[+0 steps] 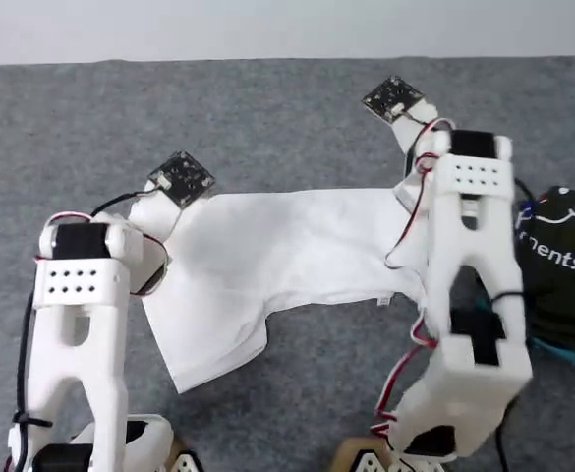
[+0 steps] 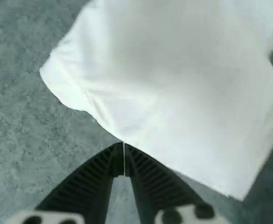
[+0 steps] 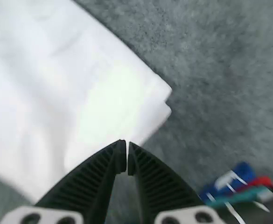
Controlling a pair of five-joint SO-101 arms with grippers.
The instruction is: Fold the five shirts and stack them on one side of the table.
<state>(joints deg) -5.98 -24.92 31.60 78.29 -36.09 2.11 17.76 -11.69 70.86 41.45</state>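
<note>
- The white shirt (image 1: 287, 256) lies spread at the middle of the grey table (image 1: 267, 108). Its far edge is drawn fairly straight between the two grippers, and a loose flap (image 1: 208, 344) trails toward 7 o'clock.
- The left gripper (image 2: 124, 154) sits at the shirt's 10 o'clock corner, jaws pressed together with no cloth between them. The bite looks shallow, so a hard pull across the table would likely slip the hem out.
- The right gripper (image 3: 127, 151) sits at the shirt's 2 o'clock corner, jaws closed on a doubled hem, apparently nipping it. The risk: if only one side is held, the fold goes skew.
- Neither gripper holds the loose flap. In my judgement it may drag on the rough table and bunch or tuck under when the cloth is lifted.
- The dark shirt (image 1: 562, 275) lies at the table's 3 o'clock edge, just beside the right arm (image 1: 474, 246). A wide swing of that arm could catch it and upset the stack.
- Hard to make out: from above, each wrist covers its own fingertips. How deep the cloth sits in the right gripper cannot be told.
- Cut off: the dark shirt runs out of sight at 3 o'clock, so the garments lying there cannot be counted.
</note>
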